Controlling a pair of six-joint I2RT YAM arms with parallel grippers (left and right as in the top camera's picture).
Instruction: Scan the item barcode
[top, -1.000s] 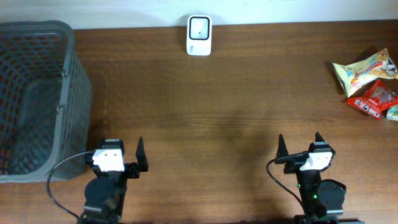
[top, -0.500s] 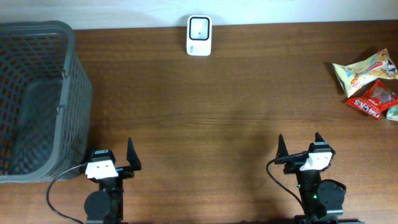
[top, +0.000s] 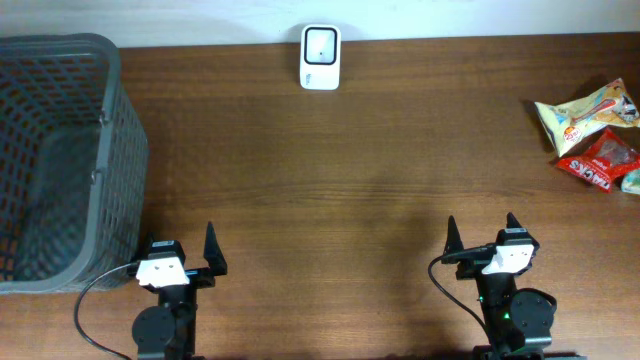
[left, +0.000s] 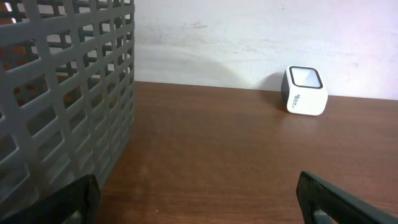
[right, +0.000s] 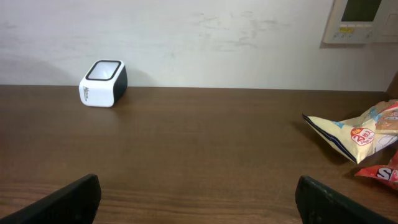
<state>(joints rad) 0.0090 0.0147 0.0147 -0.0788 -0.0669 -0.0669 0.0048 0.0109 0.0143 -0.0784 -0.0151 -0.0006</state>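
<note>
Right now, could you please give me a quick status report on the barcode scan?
Left hand open, empty. Right hand open, empty. Snack packets far right, untouched; scanner at back edge. Nothing between them; basket sits far left.

Black arms (top: 165, 325), white wrist housings (top: 160, 268), black cables (top: 433, 268)

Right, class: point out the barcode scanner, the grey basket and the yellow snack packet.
barcode scanner (top: 320, 57), overhead view, on its top face.
grey basket (top: 125, 150), overhead view, on its right-hand wall.
yellow snack packet (top: 585, 112), overhead view, on its middle.
</note>
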